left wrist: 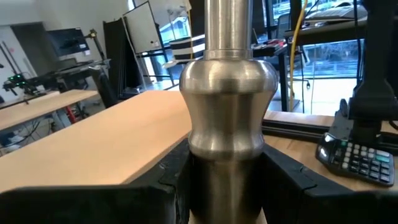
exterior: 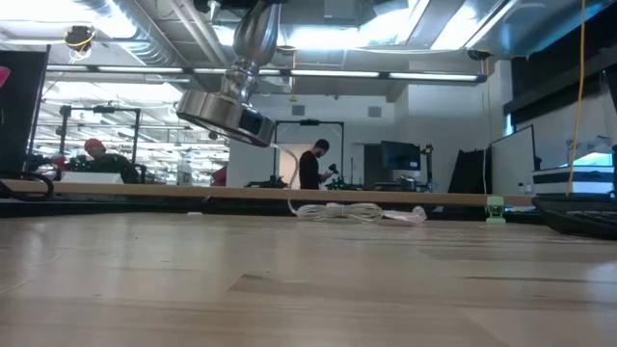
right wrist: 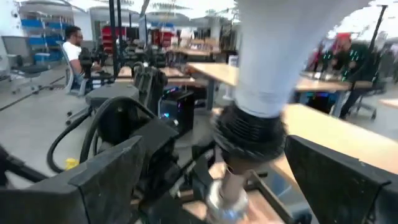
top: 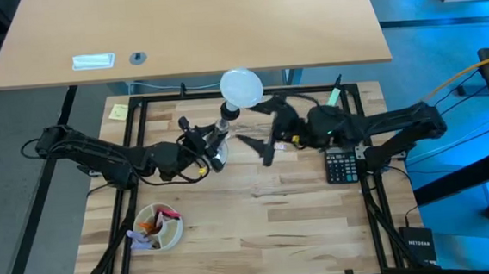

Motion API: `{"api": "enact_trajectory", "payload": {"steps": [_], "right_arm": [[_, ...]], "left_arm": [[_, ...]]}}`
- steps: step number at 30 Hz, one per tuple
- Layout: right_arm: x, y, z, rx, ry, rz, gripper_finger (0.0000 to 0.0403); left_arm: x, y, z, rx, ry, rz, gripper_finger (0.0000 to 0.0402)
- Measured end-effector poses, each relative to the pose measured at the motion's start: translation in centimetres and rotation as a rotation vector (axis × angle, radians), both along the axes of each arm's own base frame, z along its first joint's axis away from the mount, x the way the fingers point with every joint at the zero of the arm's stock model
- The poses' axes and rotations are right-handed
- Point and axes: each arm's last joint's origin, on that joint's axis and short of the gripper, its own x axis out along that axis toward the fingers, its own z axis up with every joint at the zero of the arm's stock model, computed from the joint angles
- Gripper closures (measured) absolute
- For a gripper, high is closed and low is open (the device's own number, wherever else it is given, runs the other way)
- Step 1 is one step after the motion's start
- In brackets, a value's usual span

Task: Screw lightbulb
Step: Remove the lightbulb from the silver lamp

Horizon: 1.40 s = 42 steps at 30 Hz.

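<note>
The left claw (left wrist: 227, 186) is clamped around the silvery stand (left wrist: 227, 112), fingers (left wrist: 155, 186) pressing its stem from both sides. Only the low view reveals the stand (exterior: 227, 111) lifted clear of the worktop (exterior: 308, 280). From overhead, the lightbulb (top: 241, 86) sits in the stand's socket at twelve o'clock of the worktop's middle. The right claw (right wrist: 249, 180) is spread wide, still short of the bulb's neck (right wrist: 273, 68) and not gripping. A calculator (top: 342, 165) lies at three o'clock, a bowl (top: 158, 227) at seven.
</note>
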Motion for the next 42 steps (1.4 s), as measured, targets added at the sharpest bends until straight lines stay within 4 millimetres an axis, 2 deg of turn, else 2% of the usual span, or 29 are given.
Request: {"api": "enact_trajectory", "payload": {"steps": [3, 13, 20, 31, 35, 42], "right_arm": [[1.0, -0.2, -0.2, -0.029, -0.048, -0.059, 0.0013], [0.8, -1.7, 1.6, 0.002, -0.257, -0.112, 0.0013], [3.0, -3.1, -0.1, 0.043, -0.267, -0.107, 0.0013], [3.0, -3.4, 0.3, 0.015, -0.313, -0.105, 0.0017], [3.0, -3.4, 0.4, 0.015, -0.322, -0.104, 0.0058], [2.9, -3.4, 0.4, 0.009, -0.321, -0.095, 0.0207]], "left_arm": [[0.0, 0.0, 0.0, 0.001, 0.001, 0.002, 0.0278], [0.0, 0.0, 0.2, -0.002, -0.021, 0.005, 0.0278], [0.0, 0.1, 0.2, -0.001, -0.017, 0.009, 0.0278], [0.0, 0.1, 0.1, 0.007, -0.006, 0.008, 0.0278], [0.0, 0.1, 0.1, 0.008, -0.005, 0.008, 0.0278], [0.0, 0.1, 0.1, 0.012, -0.002, -0.007, 0.0278]]}}
